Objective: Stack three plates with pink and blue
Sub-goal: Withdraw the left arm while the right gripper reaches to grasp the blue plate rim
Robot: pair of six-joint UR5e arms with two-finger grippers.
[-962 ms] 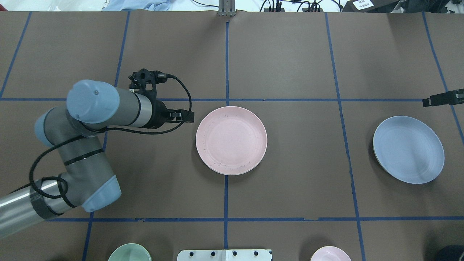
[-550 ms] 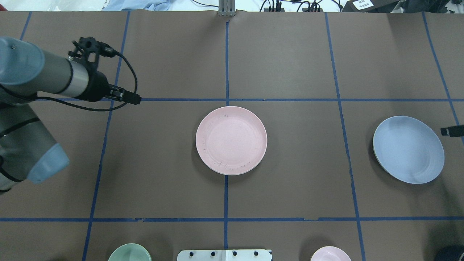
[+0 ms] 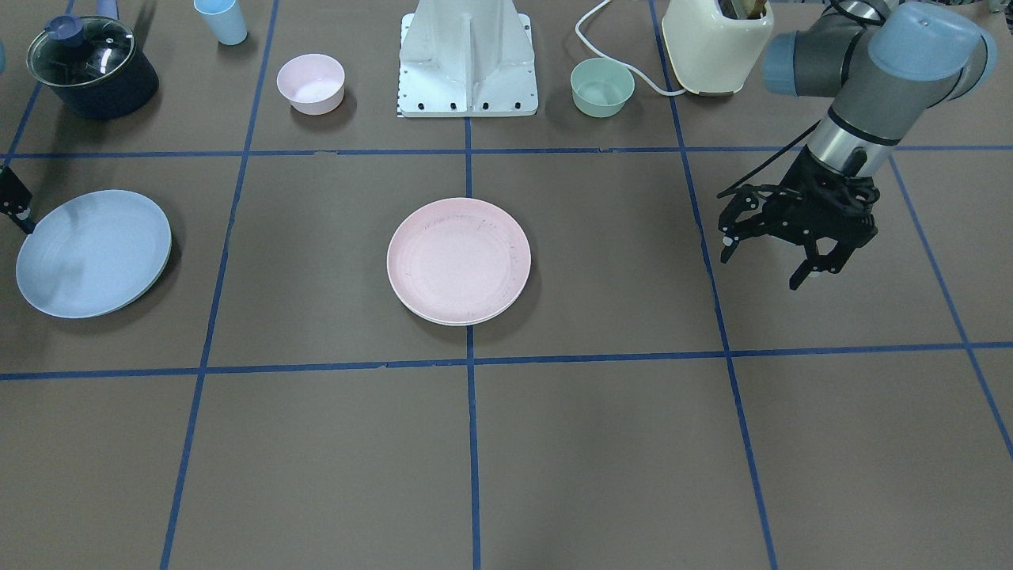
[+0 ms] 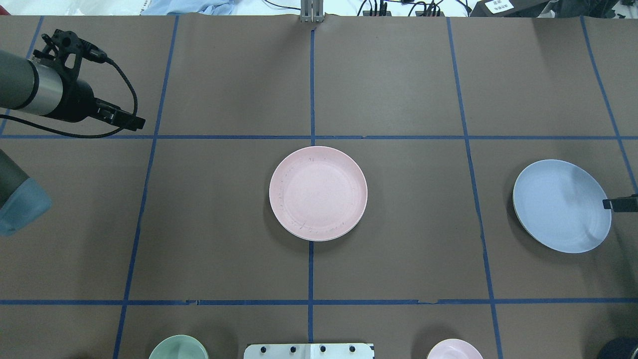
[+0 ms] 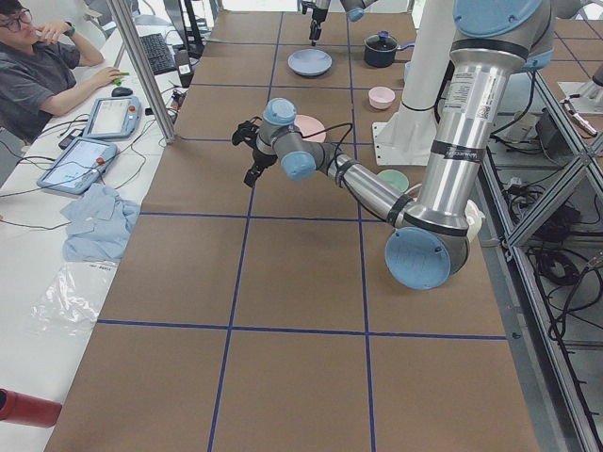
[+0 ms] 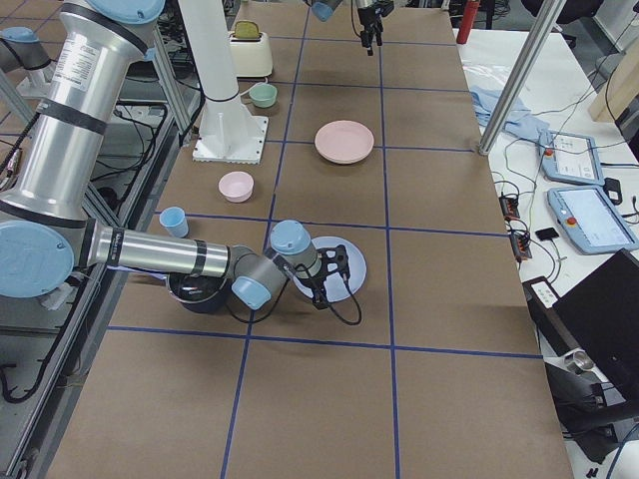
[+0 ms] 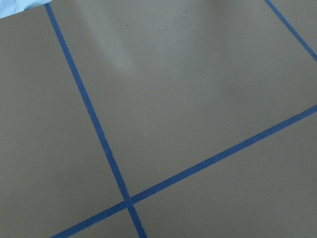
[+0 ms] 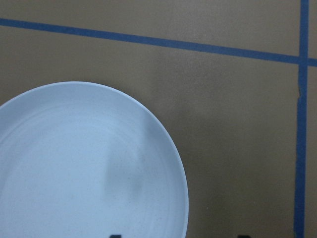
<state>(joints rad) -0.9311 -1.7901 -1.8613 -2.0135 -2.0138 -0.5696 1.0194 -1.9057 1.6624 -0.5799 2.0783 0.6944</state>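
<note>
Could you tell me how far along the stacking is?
Done: nothing clearly stacked; pink plate at centre, blue plate apart. In hand: the open right gripper straddles the blue plate's rim; left gripper hangs open, empty. Left: likely blue onto pink; any third plate is unclear.

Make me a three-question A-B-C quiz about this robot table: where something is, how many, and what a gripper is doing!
1. Where is the pink plate? A on the floor B middle of the table C in a gripper
2. How many small bowls sit by the robot's base? A one B two C five
3. The left gripper is: A shut on a plate B shut on a cup C open, empty
Answers: 1 B, it lies flat at the centre. 2 B, one pink bowl, one green bowl. 3 C, its jaws stand apart, nothing between.
</note>
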